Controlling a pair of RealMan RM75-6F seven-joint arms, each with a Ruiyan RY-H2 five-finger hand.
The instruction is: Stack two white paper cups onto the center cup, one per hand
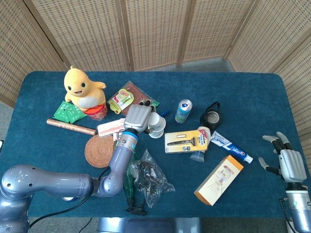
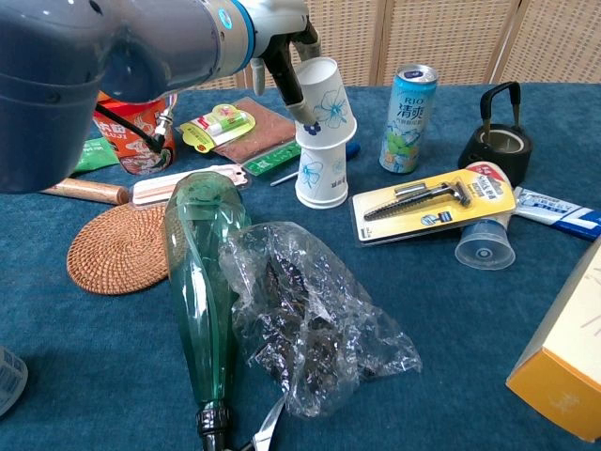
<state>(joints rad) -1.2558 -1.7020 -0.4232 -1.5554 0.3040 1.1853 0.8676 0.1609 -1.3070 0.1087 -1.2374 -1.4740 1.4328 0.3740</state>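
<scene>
Two cups mattered here, and I had them nearly in line. Nearest me in the chest view lay the green bottle (image 2: 202, 282) and a crumpled plastic bag (image 2: 315, 324), neither in my way. Past them the center cup (image 2: 320, 174) stood mouth down on the table (image 2: 113, 376), and my left hand (image 2: 286, 42) held the second cup (image 2: 324, 96) just above it, also mouth down, pinched at its side. That held cup leaned, its closed end tipped away to the left, so its long axis was off the upright axis of the one below; its rim sat at or just over the lower cup's top, and I could not tell whether they touched. I judged the coming move to be straightening it and pressing straight down. My right hand (image 1: 286, 165) hung far off at the table's right edge, fingers spread and empty, well apart from both cups, so the left was plainly the nearer. I saw no third white cup in either view. Farther back, the blue can (image 2: 408, 105) read "RIO" with Chinese characters beneath, and the red tub (image 2: 136, 127) carried Chinese lettering too small for me to read.
</scene>
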